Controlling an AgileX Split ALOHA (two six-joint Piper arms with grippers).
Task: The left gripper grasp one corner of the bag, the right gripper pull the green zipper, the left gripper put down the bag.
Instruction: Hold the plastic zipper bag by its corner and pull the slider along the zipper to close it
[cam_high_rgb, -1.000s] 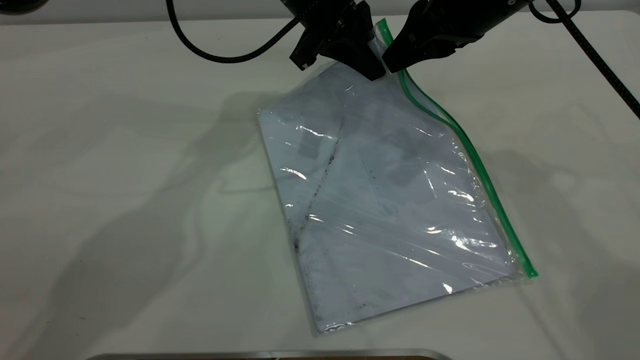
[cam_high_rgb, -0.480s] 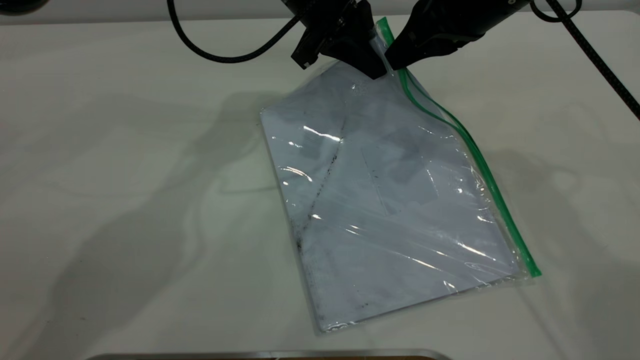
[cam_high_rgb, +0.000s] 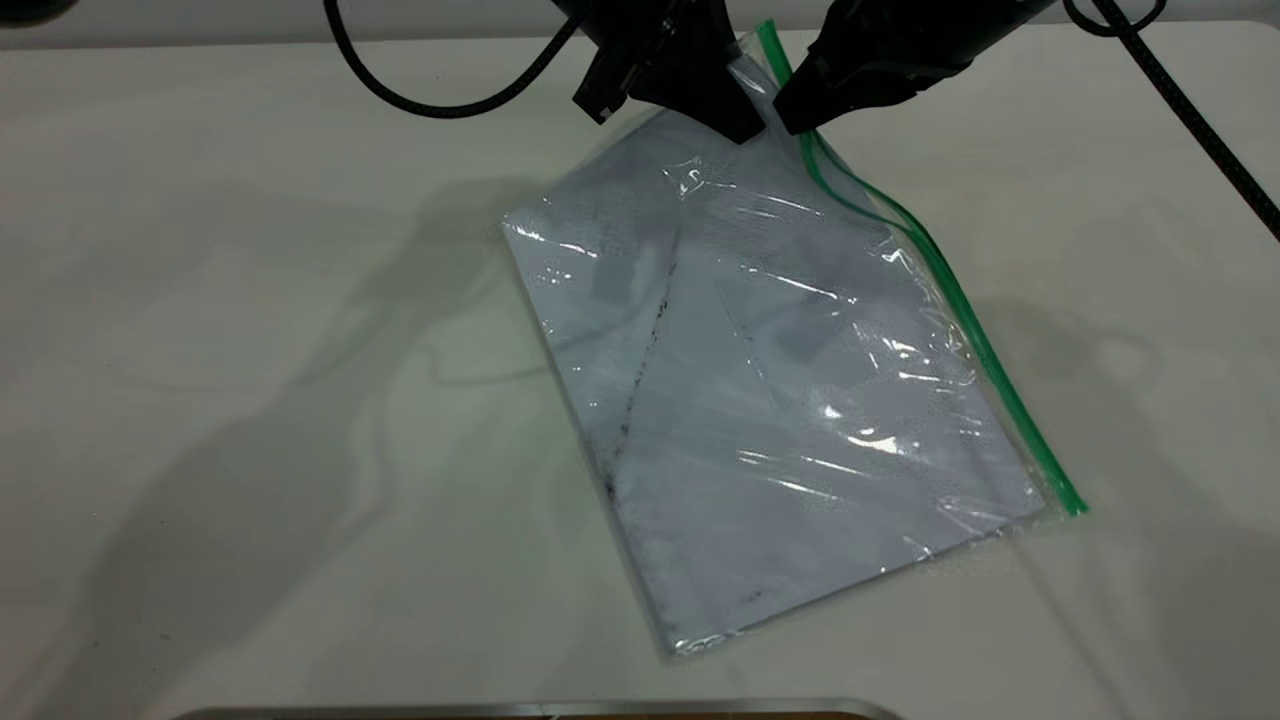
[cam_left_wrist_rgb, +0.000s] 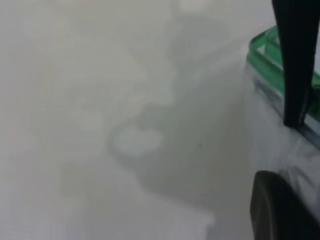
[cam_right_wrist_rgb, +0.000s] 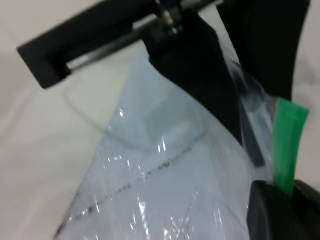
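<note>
The bag (cam_high_rgb: 780, 400) is seen in the centre of the frame, its far corner (cam_high_rgb: 752, 80) raised at the upper middle and clamped in the left tool (cam_high_rgb: 742, 120). The right tool (cam_high_rgb: 795, 110) is closed on the green zipper (cam_high_rgb: 940, 290) just beside it. The first step appears done; pulling and setting down on the surface (cam_high_rgb: 250, 400) remain. No writing can be read.
</note>
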